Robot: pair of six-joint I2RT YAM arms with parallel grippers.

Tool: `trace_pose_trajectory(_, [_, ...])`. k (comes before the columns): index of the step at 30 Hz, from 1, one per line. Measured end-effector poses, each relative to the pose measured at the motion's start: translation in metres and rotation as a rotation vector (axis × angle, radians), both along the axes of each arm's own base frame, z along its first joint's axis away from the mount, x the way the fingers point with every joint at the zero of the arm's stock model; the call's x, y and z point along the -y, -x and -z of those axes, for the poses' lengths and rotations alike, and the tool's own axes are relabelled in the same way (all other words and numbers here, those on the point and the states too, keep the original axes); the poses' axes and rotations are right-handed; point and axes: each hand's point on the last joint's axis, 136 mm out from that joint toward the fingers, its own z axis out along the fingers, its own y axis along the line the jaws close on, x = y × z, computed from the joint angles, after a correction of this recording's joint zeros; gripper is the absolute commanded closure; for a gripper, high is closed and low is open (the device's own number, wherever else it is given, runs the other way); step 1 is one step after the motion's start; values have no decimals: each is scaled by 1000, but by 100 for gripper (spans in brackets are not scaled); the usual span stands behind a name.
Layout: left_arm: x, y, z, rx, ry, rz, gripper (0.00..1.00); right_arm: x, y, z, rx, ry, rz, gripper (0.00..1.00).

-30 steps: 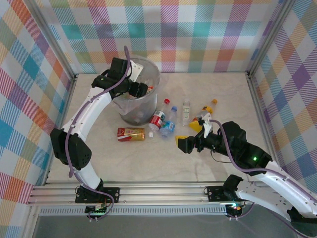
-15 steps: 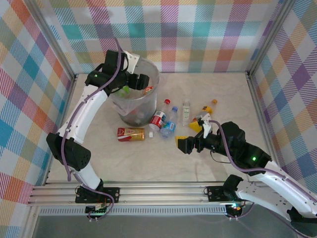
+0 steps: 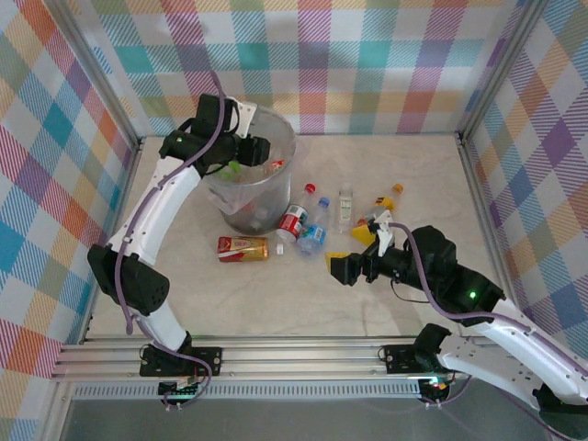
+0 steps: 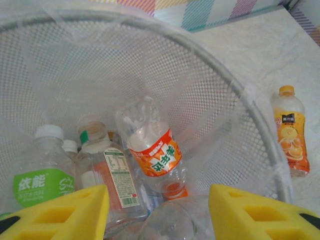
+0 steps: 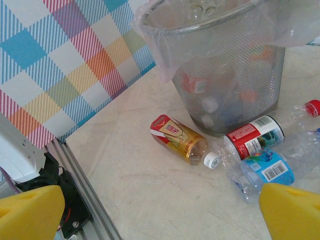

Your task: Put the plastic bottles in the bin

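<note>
The bin (image 3: 286, 145), a mesh basket with a clear liner, stands at the back left. My left gripper (image 3: 250, 150) hovers over its mouth, open, its yellow pads (image 4: 70, 210) apart with nothing gripped. Below it lie several plastic bottles, among them an orange-labelled one (image 4: 157, 156) and a green-labelled one (image 4: 42, 184). On the table lie a gold-and-red bottle (image 3: 243, 248), a red-labelled bottle (image 3: 292, 221) and a blue-labelled bottle (image 3: 312, 235). My right gripper (image 3: 350, 254) is open and high over the table, right of them. The bin (image 5: 225, 60) and gold bottle (image 5: 178, 138) lie ahead of it.
A clear bottle with a white cap (image 3: 345, 204) and an orange juice bottle (image 3: 387, 197) lie further right, the latter also outside the bin wall (image 4: 290, 131). Plaid walls and metal rails (image 3: 136, 184) close in the table. Bare tabletop lies in front of the bottles.
My left gripper has risen over the bin. The right arm has not moved.
</note>
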Motion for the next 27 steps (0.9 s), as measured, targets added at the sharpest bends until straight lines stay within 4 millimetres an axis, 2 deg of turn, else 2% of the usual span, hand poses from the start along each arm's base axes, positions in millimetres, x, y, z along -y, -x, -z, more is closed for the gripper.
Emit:
trace_pose_trajectory(7, [3,8,35,-93,5,10,49,1,0,0,-4,0,1,0])
trace_pose_trajectory(11, [5,9,37,-103,13,12,47,1,-3,5,-18,12,22,0])
trace_pose_trajectory(15, [4,10,36,-108,17,7,42,8,-16,19,-52,59,107,0])
trace_pose_trajectory(18, [5,9,26,-98,27,2,39,14,-26,33,-81,106,177,0])
trace_pose_trajectory(23, [6,6,-7,-39,79,-19,35,27,-42,42,-113,130,277,1])
trace_pose_trajectory(27, [4,15,-29,-12,127,-30,32,40,-59,55,-166,147,359,4])
